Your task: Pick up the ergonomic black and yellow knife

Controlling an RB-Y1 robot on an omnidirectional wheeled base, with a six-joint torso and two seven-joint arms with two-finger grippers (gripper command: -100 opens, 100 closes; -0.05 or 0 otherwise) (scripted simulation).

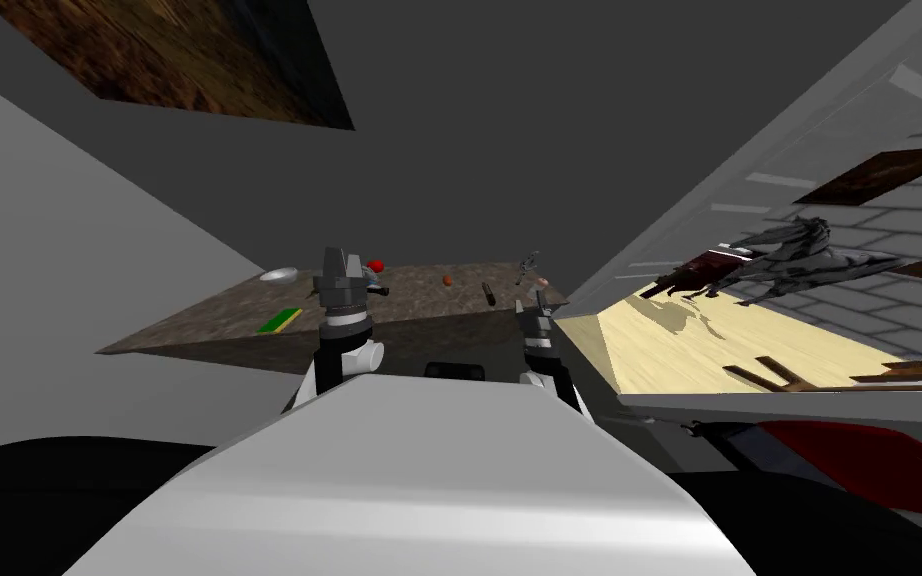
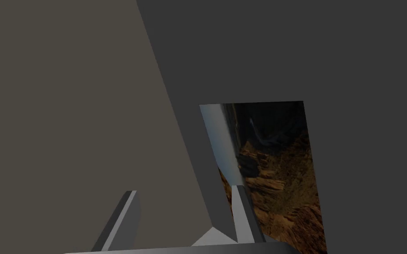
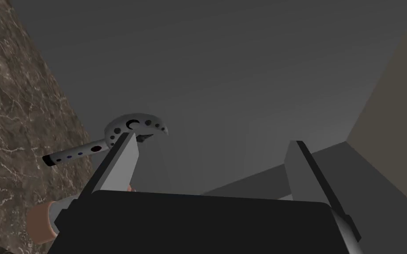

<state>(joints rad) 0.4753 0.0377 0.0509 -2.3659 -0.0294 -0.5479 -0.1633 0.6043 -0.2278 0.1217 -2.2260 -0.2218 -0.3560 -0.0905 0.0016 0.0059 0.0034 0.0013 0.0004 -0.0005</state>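
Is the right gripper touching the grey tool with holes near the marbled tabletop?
Cannot tell. In the right wrist view, one finger of the open right gripper overlaps the grey tool, hiding any gap.

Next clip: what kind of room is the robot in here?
Probably a house kitchen: a dark marbled counter holds a white bowl, a small red item and a perforated grey utensil. A pale wood floor lies to the right.

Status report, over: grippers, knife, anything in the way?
Left gripper open, held up. Right gripper open beside a grey perforated tool. Knife likely the dark slim item on the counter, untouched.
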